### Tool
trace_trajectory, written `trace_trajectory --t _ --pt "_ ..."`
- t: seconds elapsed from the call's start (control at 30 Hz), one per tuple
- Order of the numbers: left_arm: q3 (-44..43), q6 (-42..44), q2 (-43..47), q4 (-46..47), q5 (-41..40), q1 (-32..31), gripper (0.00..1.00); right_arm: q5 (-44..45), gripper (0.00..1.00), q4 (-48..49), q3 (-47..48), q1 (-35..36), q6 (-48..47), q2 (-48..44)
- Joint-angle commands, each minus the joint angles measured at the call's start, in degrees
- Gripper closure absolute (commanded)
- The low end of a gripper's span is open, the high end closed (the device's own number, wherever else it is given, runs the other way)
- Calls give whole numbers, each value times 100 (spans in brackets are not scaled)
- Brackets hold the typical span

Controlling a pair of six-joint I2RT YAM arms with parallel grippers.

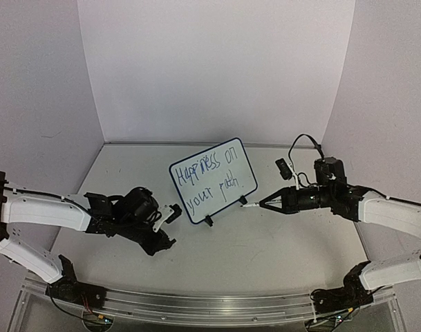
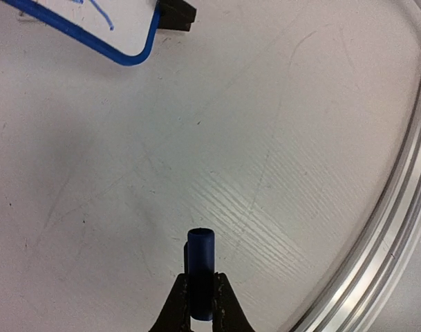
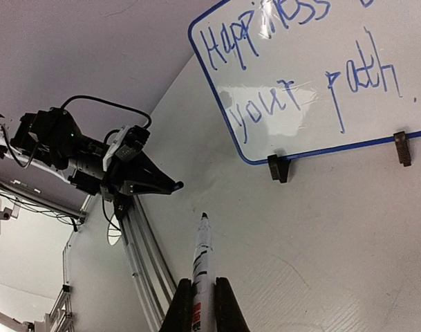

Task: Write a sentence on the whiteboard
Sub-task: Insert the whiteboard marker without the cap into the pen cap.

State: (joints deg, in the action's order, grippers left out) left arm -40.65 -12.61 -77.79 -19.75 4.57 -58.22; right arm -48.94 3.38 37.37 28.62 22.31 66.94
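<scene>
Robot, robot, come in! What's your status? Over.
Left claw shut on blue cap. Right claw shut on marker, tip off the whiteboard. Sentence reads "Happiness on your path". Nothing in the way.

The small rectangular whiteboard (image 3: 310, 121) with its thin dark-blue rim has a smooth glossy face catching glare, the white counter (image 2: 265, 138) looks matt and finely scratched, the silver metal rail (image 2: 386, 228) has a brushed sheen, and the short dark-blue cap (image 2: 200, 270) and slim white marker pen (image 3: 204, 266) look like smooth plastic.

Pale, scratched counter (image 1: 265, 242); slim white marker (image 3: 202, 266) right of centre, tip pointing left; dark-blue cap (image 2: 200, 263) left of centre; metal rail (image 1: 210, 303) along the near edge; white walls (image 1: 217, 69) behind.
</scene>
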Motion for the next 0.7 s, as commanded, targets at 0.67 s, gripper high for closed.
trace_trajectory --t 0.67 --pt "-1317 1252 -367 831 2360 -32 100 -2618 100 172 1232 672 195 1898"
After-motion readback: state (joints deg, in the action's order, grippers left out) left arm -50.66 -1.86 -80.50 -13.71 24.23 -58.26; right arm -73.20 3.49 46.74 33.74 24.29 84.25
